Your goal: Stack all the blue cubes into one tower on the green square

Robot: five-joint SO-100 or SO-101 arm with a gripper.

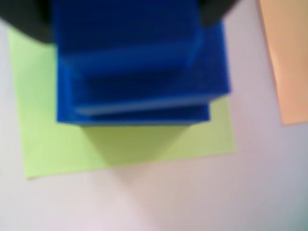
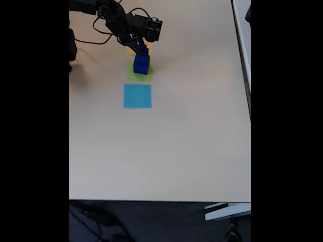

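1. Blue cubes (image 2: pixel 142 63), dark navy, stand stacked on the green square (image 2: pixel 132 74); in the wrist view the blurred stack (image 1: pixel 139 72) shows stepped tiers.
2. Green square (image 1: pixel 120 144) is flat lime paper, with an orange square (image 1: pixel 288 62) close beside it.
3. Hand (image 2: pixel 143 49) sits at the stack's top; its fingers are clamped on the top cube.
4. Pale beige table (image 2: pixel 176 151) also carries a light-blue square (image 2: pixel 138 96); dark floor lies below.

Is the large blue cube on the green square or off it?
On: the large blue cube stands on the green square.
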